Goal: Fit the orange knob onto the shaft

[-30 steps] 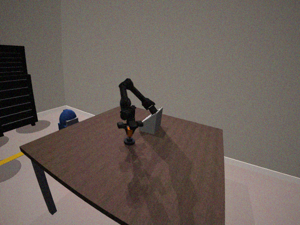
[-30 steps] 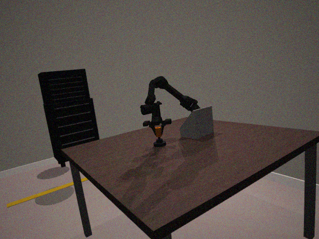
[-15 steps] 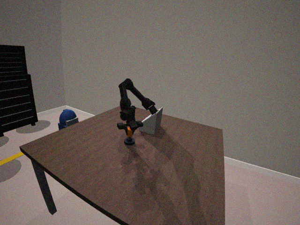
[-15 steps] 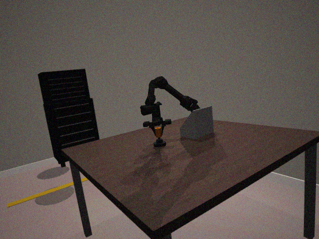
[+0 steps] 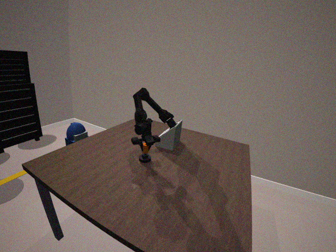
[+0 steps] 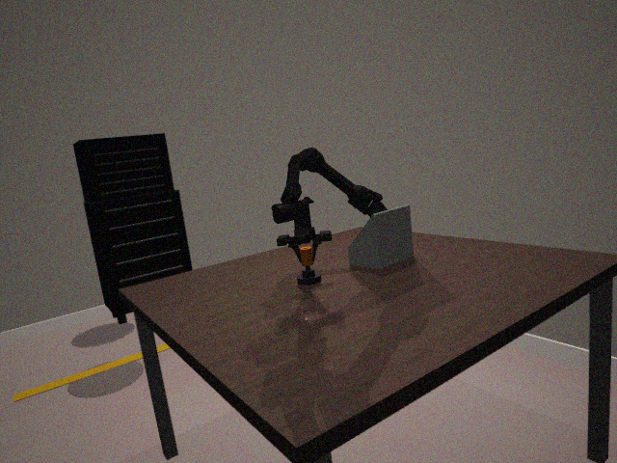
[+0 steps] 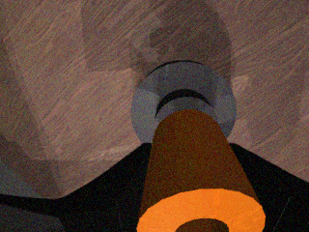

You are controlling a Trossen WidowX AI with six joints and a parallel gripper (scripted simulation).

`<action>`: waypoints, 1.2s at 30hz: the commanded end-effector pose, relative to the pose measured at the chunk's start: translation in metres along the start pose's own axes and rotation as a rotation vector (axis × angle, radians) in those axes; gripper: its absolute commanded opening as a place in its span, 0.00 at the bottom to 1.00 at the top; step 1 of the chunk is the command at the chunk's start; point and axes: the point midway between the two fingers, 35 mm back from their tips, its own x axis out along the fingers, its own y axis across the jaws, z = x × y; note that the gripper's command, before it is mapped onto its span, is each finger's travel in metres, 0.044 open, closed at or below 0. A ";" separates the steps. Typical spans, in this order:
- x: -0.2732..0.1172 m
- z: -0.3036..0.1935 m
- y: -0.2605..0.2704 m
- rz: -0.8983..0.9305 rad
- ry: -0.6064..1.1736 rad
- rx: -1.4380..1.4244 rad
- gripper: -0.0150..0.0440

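My gripper (image 5: 145, 147) (image 6: 306, 254) is shut on the orange knob (image 5: 145, 148) (image 6: 306, 255) (image 7: 193, 168) and holds it upright, directly over the round dark pedestal (image 5: 145, 158) (image 6: 308, 279) (image 7: 147, 100). In the wrist view the knob's top face shows its D-shaped hole, and its lower end covers the middle of the pedestal, so the shaft is almost wholly hidden. In the top and exterior views the knob's bottom sits a little above the pedestal disc. The dark fingers show only as black shapes on both sides of the knob.
The pedestal stands on a brown wooden table (image 5: 189, 189) (image 6: 448, 309). A grey wedge-shaped block (image 5: 170, 136) (image 6: 384, 244) at the arm's base stands just behind. A black cabinet (image 5: 16, 100) (image 6: 131, 209) and a blue object (image 5: 75, 131) are on the floor beyond the table.
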 end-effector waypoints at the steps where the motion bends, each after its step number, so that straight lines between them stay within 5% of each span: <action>1: -0.001 -0.001 0.001 0.002 0.003 -0.005 0.25; 36: -0.004 0.000 -0.002 0.002 0.003 -0.214 0.25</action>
